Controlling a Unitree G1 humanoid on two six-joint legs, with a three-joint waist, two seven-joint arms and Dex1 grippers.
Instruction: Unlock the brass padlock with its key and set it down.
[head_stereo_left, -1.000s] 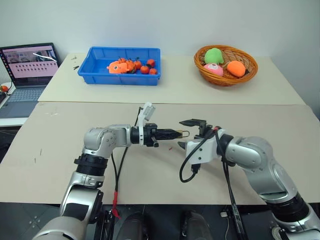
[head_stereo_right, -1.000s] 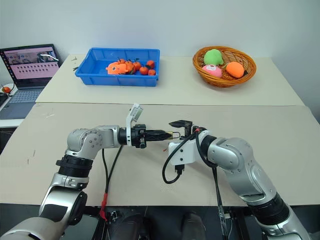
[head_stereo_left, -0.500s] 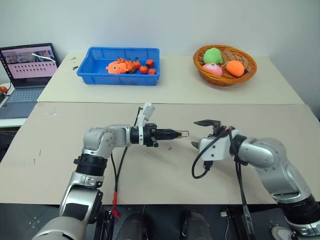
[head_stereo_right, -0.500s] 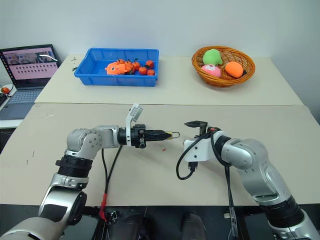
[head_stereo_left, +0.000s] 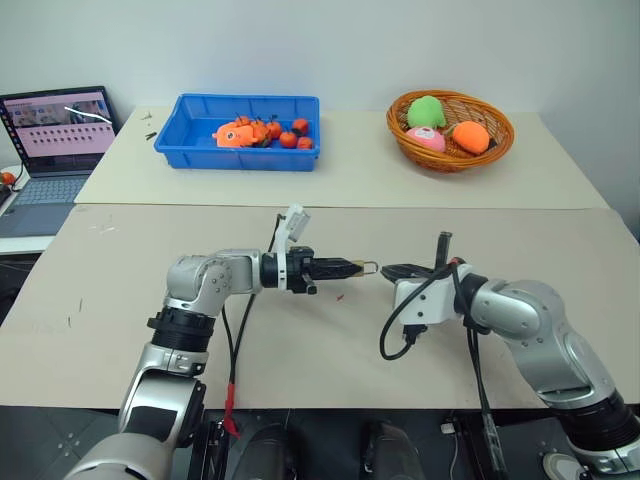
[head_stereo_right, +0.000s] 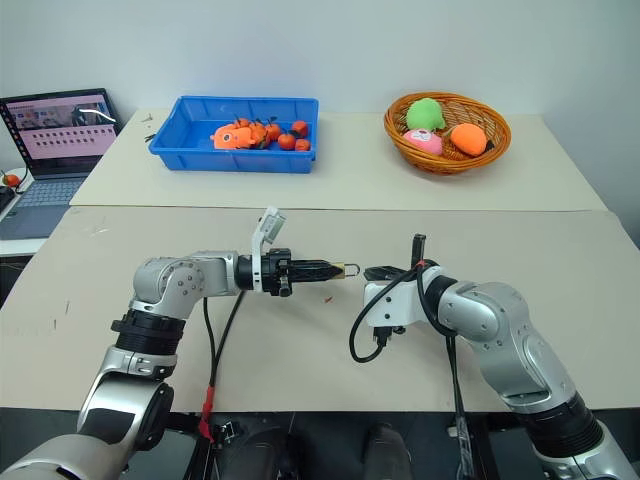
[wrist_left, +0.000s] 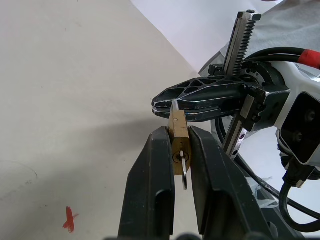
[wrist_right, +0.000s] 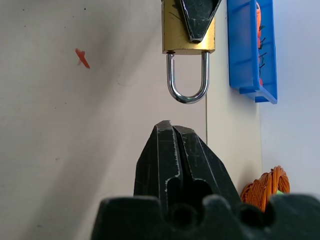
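The left gripper (wrist_left: 177, 150) is clamped on the brass padlock (wrist_left: 179, 145), its two black fingers (wrist_left: 152, 190) pressing the flat sides of the lock's body and holding it in the air above the table (head_stereo_left: 300, 340). The silver shackle (wrist_right: 188, 80) sticks out past the fingertips toward the right gripper (wrist_right: 172, 131). A small round silvery piece, probably the key (wrist_left: 184, 167), hangs at the keyhole end of the padlock, between the left fingers; how far it sits in the lock cannot be told.

The right gripper faces the padlock from the other side, its fingers pressed fully together with nothing between them. Its tip stands just short of the shackle's curve, near it but apart, in the right wrist view; the left wrist view seems to show the tip against the shackle end of the padlock, so contact cannot be settled.

On the pale beige tabletop just below the padlock lies a tiny red speck (head_stereo_left: 340, 296). Beyond the padlock, across a seam, a second table (head_stereo_left: 350, 180) carries a blue bin (head_stereo_left: 240, 150) of small orange and red items on the left-arm side and a woven basket (head_stereo_left: 452, 160) with green, pink and orange plush pieces on the right-arm side. Farther out past the blue bin, an open laptop (head_stereo_left: 55, 150) sits on a separate low surface. A plain light wall (head_stereo_left: 350, 40) closes the room behind.
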